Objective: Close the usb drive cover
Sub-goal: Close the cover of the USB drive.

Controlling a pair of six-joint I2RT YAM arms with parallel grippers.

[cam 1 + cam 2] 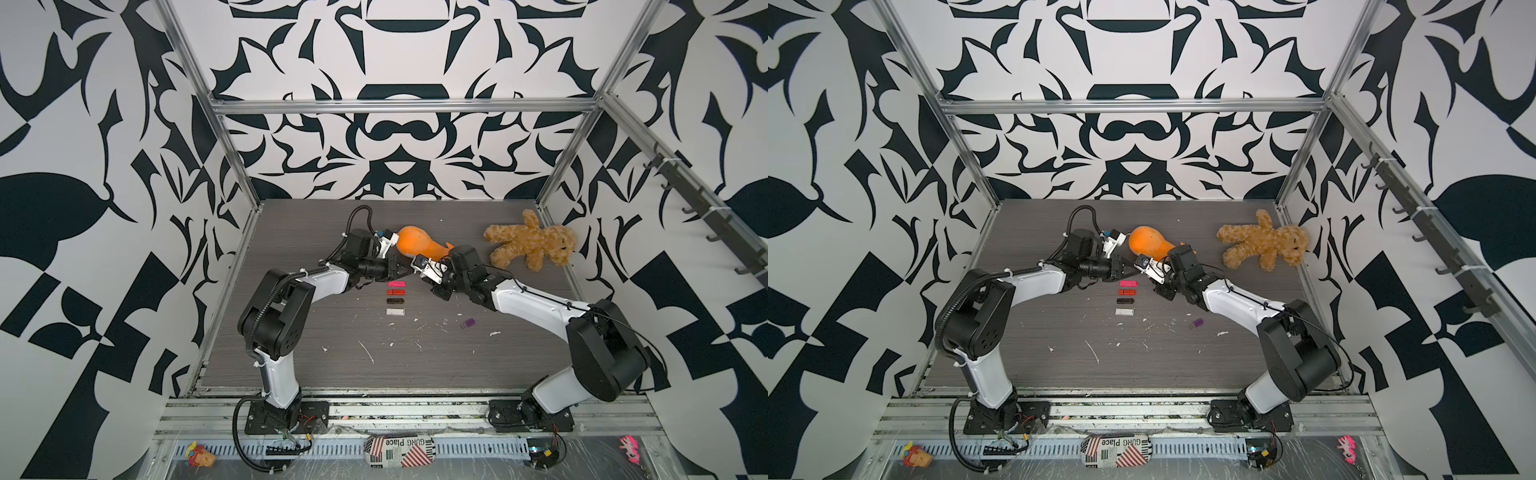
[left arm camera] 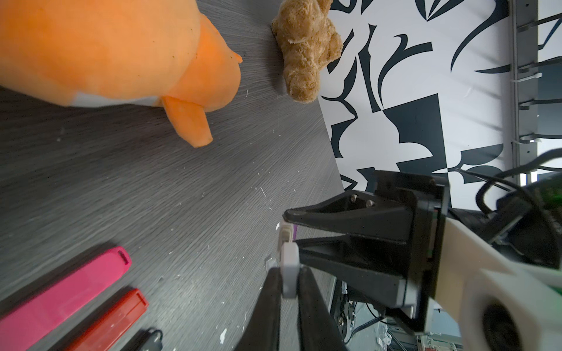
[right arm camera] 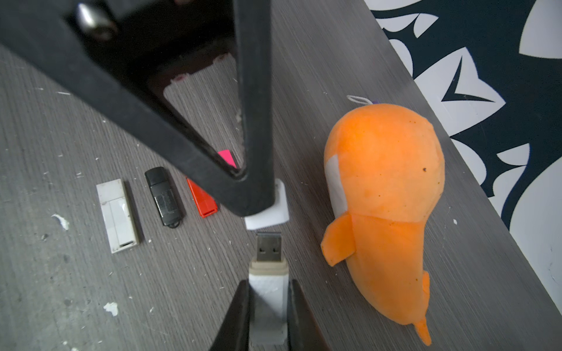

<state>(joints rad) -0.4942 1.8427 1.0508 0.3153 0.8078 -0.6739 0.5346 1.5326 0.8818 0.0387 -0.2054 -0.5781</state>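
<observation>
The white usb drive [image 3: 267, 288] is pinched between the fingers of my right gripper [image 3: 268, 285], which is shut on it. Its bare metal plug [image 3: 268, 247] points at the white cover [image 3: 267, 217]. The cover sits in my left gripper [image 2: 289, 273], shut on its sides, and shows again in the left wrist view [image 2: 289, 256]. A small gap separates plug and cover, which are roughly in line. In a top view, the left gripper [image 1: 403, 270] and the right gripper [image 1: 419, 276] meet tip to tip above the table's middle.
A row of pink [image 1: 396, 284], red [image 1: 396, 292], black [image 1: 396, 301] and white [image 1: 395, 311] drives lies just in front of the grippers. A purple drive [image 1: 468, 322] lies to the right. An orange plush [image 1: 415, 245] sits right behind, with a teddy bear [image 1: 528, 245] at the back right.
</observation>
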